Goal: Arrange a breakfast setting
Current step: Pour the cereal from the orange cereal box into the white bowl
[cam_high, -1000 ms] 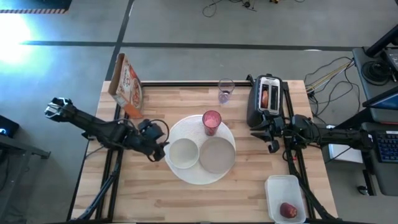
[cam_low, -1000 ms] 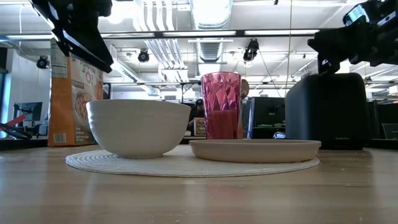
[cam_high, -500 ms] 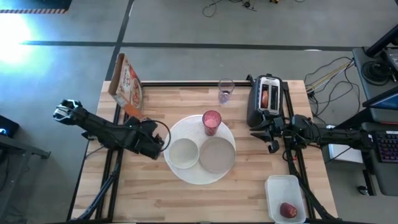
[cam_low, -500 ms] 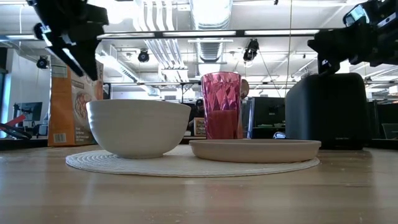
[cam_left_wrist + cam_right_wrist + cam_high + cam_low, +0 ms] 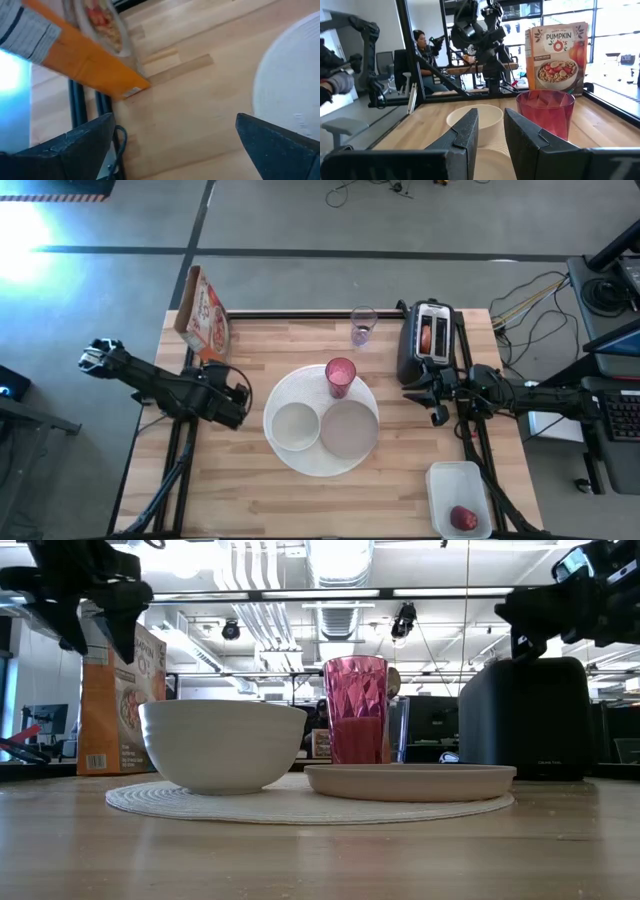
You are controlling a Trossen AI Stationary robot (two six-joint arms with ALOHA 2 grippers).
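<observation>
The left gripper (image 5: 238,402), jaws wide and empty, hovers just beside the large round white placemat (image 5: 285,453), whose small white bowl (image 5: 295,426) lies nearest to it.

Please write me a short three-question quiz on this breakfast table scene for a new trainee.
1. True or false: the small white bowl and the small grey plate both sit on the large round white placemat.
2. Where is the red apple? A) in the bowl B) in a clear container at the table's near right corner C) beside the cereal box
3. Fill in: the pink tumbler stands on the large placemat's ____ edge, toward the toaster side.

Key: 1 true; 2 B; 3 far.
</observation>
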